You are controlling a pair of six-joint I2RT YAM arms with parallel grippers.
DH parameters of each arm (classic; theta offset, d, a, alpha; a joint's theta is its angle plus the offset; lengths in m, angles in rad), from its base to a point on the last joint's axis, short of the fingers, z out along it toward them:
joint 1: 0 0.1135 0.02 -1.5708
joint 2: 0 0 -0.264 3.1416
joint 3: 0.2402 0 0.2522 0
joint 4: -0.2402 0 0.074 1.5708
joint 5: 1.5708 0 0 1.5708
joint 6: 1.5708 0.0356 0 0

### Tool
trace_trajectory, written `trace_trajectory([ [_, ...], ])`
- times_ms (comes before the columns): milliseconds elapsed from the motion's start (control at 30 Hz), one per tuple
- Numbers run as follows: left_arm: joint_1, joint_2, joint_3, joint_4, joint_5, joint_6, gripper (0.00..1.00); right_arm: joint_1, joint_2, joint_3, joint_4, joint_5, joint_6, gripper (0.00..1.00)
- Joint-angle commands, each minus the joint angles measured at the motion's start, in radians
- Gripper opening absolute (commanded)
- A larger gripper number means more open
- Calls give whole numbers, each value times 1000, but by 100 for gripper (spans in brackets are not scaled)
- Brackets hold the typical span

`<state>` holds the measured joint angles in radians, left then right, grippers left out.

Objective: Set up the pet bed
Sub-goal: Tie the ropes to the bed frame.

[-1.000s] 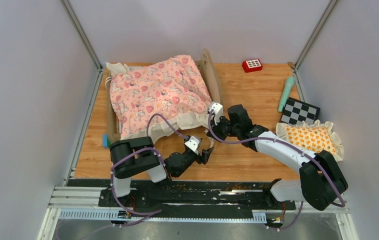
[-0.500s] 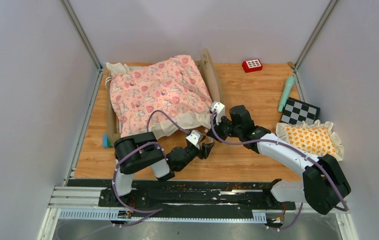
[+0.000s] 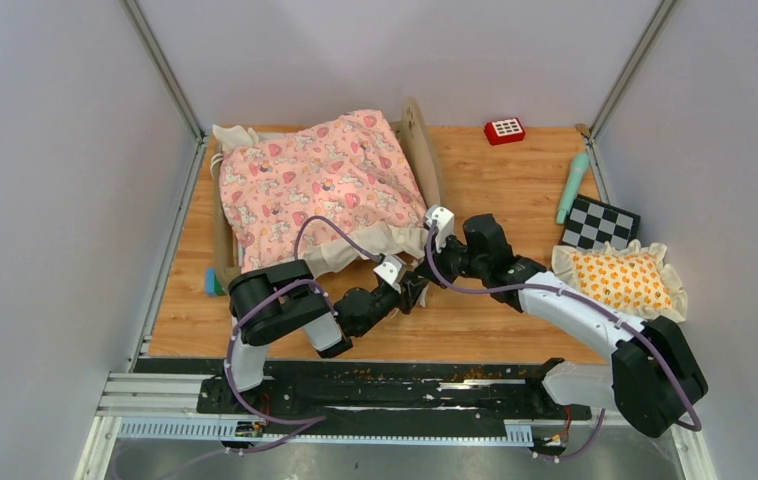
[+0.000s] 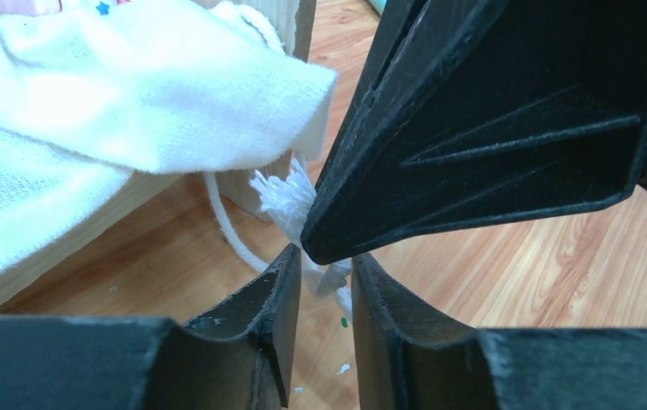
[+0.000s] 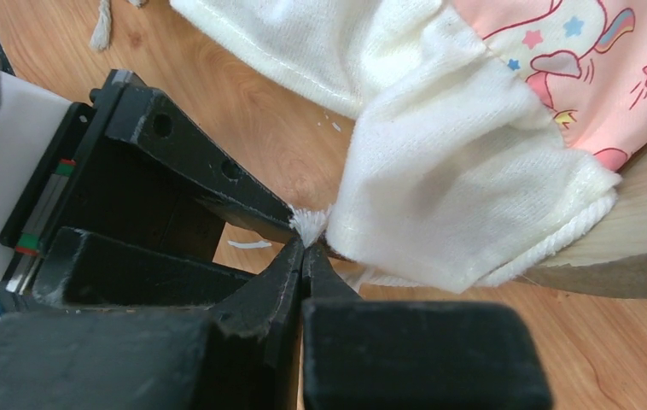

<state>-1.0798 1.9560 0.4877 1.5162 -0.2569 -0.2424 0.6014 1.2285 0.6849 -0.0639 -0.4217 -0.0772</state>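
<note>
At the left rear of the wooden table [image 3: 515, 180] stands the pet bed [image 3: 425, 160]. Its long axis runs left to right, with the headboard at the right end. The pink quilt [image 3: 315, 185] is spread over it, its cream ruffle draped over the near edge. From the near right corner of the frame a white cord [image 4: 233, 231] trails onto the tabletop just in front, and the next move probably turns on this cord. The left gripper [image 3: 413, 290] points in from the near left, its jaws part-way apart and straddling the cord below its frayed tip, not visibly clamped. The right gripper [image 3: 427, 268] points in from the right, its jaws clenched on the cord just under the tuft. Its tip sits just beside the left fingers [image 4: 277, 299]. The bed lies behind and left of both tools, which are equally near the cord. Well apart to the right lie an orange-patterned pillow [image 3: 620, 278], a checkered board [image 3: 600, 222], a teal cylinder [image 3: 572, 185] and a red block [image 3: 504, 129]. Grey walls [image 3: 55, 200] enclose three sides.
</note>
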Motion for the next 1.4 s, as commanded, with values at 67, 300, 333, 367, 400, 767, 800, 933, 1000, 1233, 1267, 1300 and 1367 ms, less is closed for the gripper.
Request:
trace_trajectory([
  [67,15,15,18,96,33,-14,25,-2,-43,-3,42,-19,25,0],
  [300,22,8,2,95,9,-11,0,-2,-66,-5,38,-9,37,0],
  [333,22,2,-4,94,3,-6,0,-2,-71,-7,36,-3,39,1],
  [367,23,-4,-12,93,-5,0,0,-2,-78,-9,36,14,46,6],
  [400,25,-9,-17,94,-11,3,0,-3,-90,-12,38,25,53,13],
  [767,42,-2,-37,90,28,-42,0,-2,-270,-175,119,395,414,47],
  [800,42,-6,-38,85,29,-41,0,-2,-278,-196,127,440,466,47],
  [933,43,-31,-29,26,49,-35,0,-3,-282,-280,243,486,604,48],
  [1000,42,-40,-26,3,54,-32,0,-2,-269,-308,304,470,657,49],
  [1233,42,-74,-22,-77,63,-15,0,-1,-182,-340,435,469,782,50],
  [1267,41,-75,-21,-80,66,-17,0,-1,-164,-342,458,468,792,50],
  [1300,42,-77,-23,-81,68,-17,0,-3,-145,-342,472,471,800,50],
  [1367,41,-83,-23,-89,70,-14,0,-2,-109,-335,487,486,816,49],
])
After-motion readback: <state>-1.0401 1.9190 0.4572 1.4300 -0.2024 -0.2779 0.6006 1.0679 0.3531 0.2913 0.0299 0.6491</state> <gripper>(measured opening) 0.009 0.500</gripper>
